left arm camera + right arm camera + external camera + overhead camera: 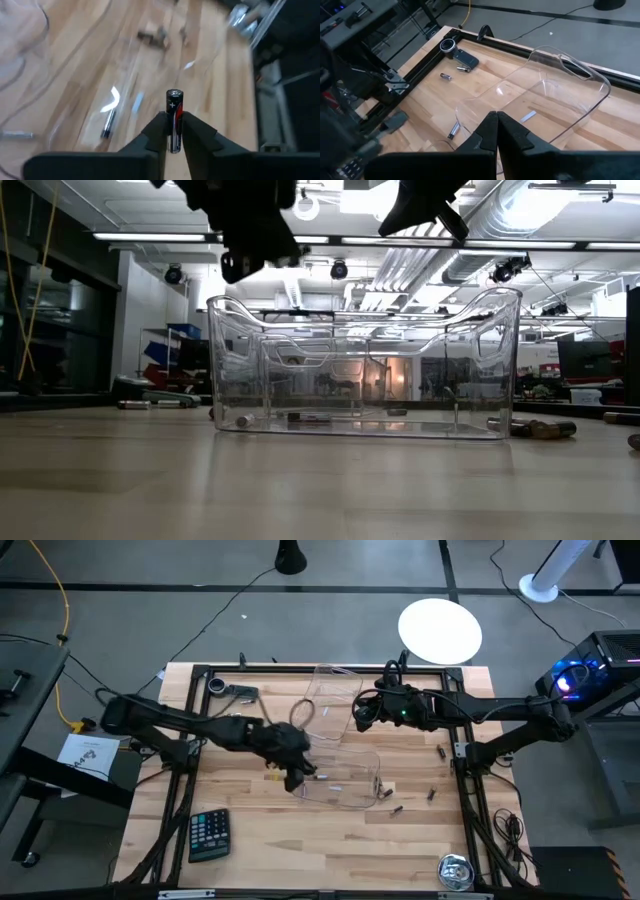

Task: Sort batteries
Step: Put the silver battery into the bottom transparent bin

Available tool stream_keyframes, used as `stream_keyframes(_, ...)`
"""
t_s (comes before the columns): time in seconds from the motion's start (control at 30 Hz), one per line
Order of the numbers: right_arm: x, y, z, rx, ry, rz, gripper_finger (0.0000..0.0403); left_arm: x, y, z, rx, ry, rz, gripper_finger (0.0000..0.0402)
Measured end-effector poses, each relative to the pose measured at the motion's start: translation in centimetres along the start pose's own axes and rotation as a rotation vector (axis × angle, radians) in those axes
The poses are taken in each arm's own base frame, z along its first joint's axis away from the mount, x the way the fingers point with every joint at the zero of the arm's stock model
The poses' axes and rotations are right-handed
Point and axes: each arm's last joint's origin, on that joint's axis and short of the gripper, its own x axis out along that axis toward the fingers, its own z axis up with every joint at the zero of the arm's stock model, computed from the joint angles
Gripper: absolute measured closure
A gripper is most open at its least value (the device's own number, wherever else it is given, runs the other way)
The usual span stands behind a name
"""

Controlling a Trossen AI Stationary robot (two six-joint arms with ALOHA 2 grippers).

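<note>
A red-and-black battery (174,120) stood upright between the left gripper's (173,131) two dark fingers, pinched at its lower half with the plus end up, right before the left wrist camera. Seen from above, the left arm reached in from the table's left edge, stretched nearly flat across the wood, its gripper (297,772) hanging over the left end of the nearer clear plastic tray (352,802). At table height that gripper (250,250) hung above the tray's (365,365) left wall, clear of its rim.

Inside that tray a few batteries lay on the floor, among them a dark one (107,124) and a pale one (137,101). More batteries (433,793) lay loose on the wood to the tray's right, toward the right frame rail, and one (445,76) lay near the table's far left corner.

The right arm came in from the right, bent at the elbow, its gripper (362,714) poised over the farther clear tray (335,690), its fingers pressed together with nothing between them (496,131). A flat pale strip (528,116) lay in that tray (580,75). A calculator (208,835) sat at the near left.
</note>
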Motion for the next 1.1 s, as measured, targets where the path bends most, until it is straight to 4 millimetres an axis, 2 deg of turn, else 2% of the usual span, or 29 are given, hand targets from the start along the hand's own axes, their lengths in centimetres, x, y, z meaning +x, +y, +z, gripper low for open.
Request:
stream_keyframes(0.07,0.0,0.0,0.0,0.001,0.008,0.009,0.0403,0.4,0.0,0.1,0.017,0.074,0.038,0.0319)
stream_keyframes(0.17,0.0,0.0,0.0,0.001,0.012,0.013,0.0403,-0.1,0.0,0.6,0.072,0.134,0.071,0.0276)
stream_keyframes(0.27,0.0,0.0,0.0,0.001,0.013,0.014,0.0403,-1.8,0.6,0.8,0.101,0.169,0.187,0.0241)
stream_keyframes(0.33,0.0,0.0,0.0,0.0,0.014,0.014,0.0403,-3.5,1.7,0.6,0.104,0.177,0.34,0.0224)
stream_keyframes(0.43,0.0,0.0,0.0,0.0,0.016,0.015,0.0403,-6.0,4.3,-0.5,0.079,0.196,0.596,0.0211)
stream_keyframes(0.53,0.0,0.0,0.0,-0.002,0.016,0.014,0.0403,-7.5,7.9,-2.2,-0.016,0.257,0.678,0.0208)
stream_keyframes(0.7,0.0,0.0,-0.1,-0.005,0.019,0.013,0.0403,-8.0,14.1,-6.6,-0.128,0.437,0.729,0.0207)
stream_keyframes(0.8,0.0,0.0,-0.1,-0.005,0.019,0.013,0.0403,-8.0,17.0,-8.4,-0.171,0.528,0.758,0.0207)
stream_keyframes(0.87,0.0,0.0,-0.1,-0.003,0.019,0.013,0.0403,-8.0,18.4,-8.9,-0.194,0.569,0.783,0.0206)
stream_keyframes(1.1,0.0,0.0,-0.1,0.013,0.019,0.013,0.0403,-7.2,21.9,-8.4,-0.178,0.629,0.763,0.0206)
